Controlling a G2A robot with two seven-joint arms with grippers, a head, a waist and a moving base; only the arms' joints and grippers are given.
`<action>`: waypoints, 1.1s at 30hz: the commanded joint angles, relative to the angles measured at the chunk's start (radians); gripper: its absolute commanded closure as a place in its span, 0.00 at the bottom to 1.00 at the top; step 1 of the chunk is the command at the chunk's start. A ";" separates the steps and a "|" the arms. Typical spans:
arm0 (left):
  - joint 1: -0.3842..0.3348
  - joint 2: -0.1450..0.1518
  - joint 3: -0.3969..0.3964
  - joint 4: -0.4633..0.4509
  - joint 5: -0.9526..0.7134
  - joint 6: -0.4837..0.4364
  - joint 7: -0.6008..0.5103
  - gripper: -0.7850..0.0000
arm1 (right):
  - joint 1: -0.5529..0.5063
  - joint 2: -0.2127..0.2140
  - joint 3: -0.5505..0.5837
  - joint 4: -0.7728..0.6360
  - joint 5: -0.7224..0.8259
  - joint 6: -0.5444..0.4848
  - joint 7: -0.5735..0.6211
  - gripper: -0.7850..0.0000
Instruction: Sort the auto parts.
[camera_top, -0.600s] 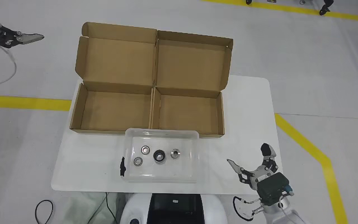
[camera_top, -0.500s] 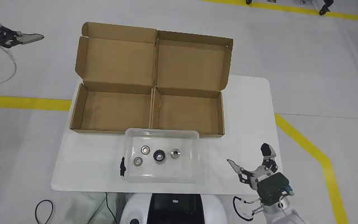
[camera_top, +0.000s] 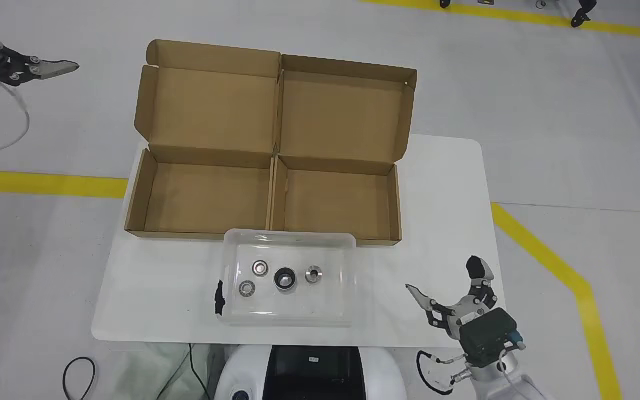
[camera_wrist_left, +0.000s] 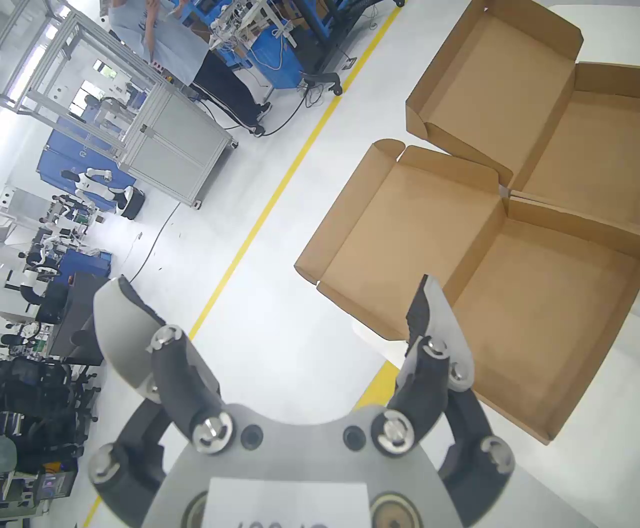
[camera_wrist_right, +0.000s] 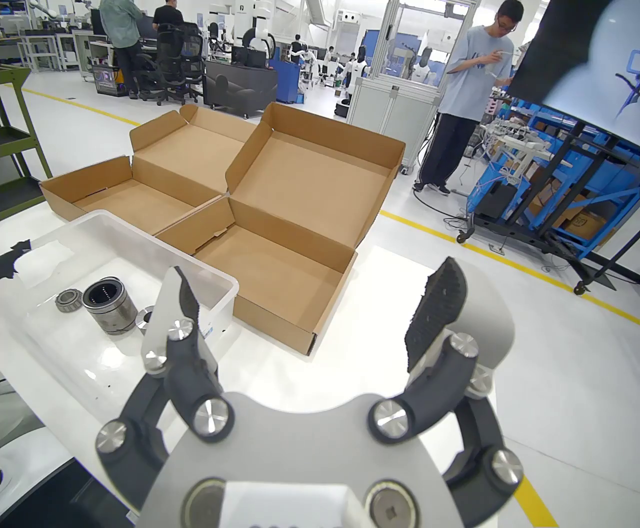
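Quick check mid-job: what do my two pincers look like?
Both match: the right pincer and left pincer have two white-backed fingers with black textured pads, black linkages with silver screws, on a grey metal plate bearing a white label.

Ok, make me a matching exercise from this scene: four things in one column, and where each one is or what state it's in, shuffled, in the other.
Things
1. clear bin
2. left cardboard box
3. right gripper
4. left gripper

Places or states
A. open, out over the floor beside the table
B. holds the metal parts
C. open, above the table's near right corner
D. empty, lid folded back

Pairs: 1-B, 2-D, 3-C, 4-A
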 joint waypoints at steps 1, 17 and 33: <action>0.000 0.000 0.000 0.000 0.000 0.000 0.000 0.00 | 0.000 0.000 0.000 0.000 0.000 0.000 0.000 0.00; 0.000 0.000 0.000 0.000 0.000 0.000 0.000 0.00 | 0.147 0.012 -0.087 -0.001 -0.078 -0.107 0.196 0.00; 0.000 0.000 0.000 0.000 0.000 0.000 0.000 0.00 | 0.558 0.022 -0.316 0.209 0.009 -0.470 0.520 0.00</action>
